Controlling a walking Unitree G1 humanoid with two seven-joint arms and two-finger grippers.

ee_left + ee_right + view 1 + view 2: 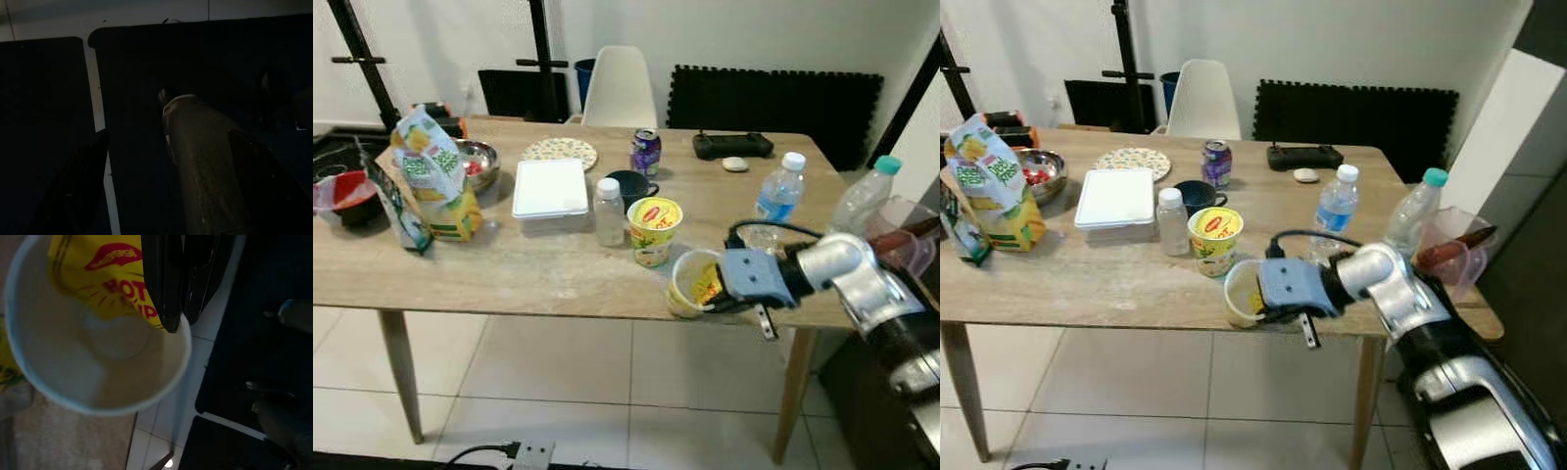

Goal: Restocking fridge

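A paper noodle cup (690,284) with a white inside and a yellow and red label is held tilted over the front edge of the wooden table (509,274), mouth toward me. My right gripper (720,299) is shut on the cup's rim; the right wrist view shows the black fingers (168,284) pinching the rim of the cup (98,357), one inside and one outside. A second, sealed yellow noodle cup (653,230) stands upright just behind it. My left gripper (171,196) hangs idle in the dark, fingers spread.
On the table: a small white bottle (609,211), white box (550,188), dark mug (631,186), purple can (646,152), water bottle (778,191), teal-capped bottle (864,196), pink jug (901,240), snack bags (431,176), metal bowl (475,162). A white chair (619,88) stands behind.
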